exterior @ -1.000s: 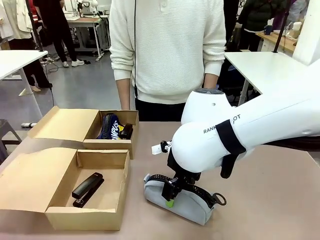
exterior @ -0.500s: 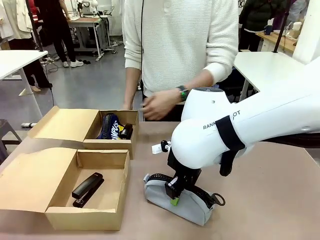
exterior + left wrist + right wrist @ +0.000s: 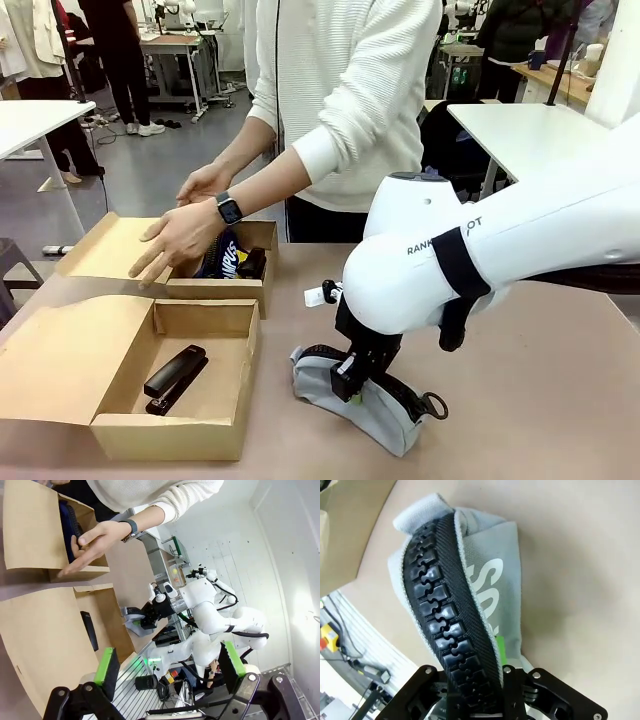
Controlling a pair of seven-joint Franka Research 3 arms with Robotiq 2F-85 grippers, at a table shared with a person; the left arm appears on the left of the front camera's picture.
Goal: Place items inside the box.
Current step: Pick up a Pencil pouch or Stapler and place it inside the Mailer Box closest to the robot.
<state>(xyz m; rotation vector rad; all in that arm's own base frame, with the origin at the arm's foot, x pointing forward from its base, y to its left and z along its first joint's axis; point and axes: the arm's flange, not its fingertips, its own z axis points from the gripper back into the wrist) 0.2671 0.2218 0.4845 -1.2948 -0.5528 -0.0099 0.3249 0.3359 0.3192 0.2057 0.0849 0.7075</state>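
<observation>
r fingers pinching black zip of grey fabric zippered pouch | pouch on brown desk, just r of wide shallow brown cardboard box, outside it | black stapler inside box | l fingers spread wide | person's hand at smaller cardboard box behind

Cannot read the print on the grey pouch, half covered by its zipper. Cannot tell the dark things in the smaller box, partly behind a hand.
</observation>
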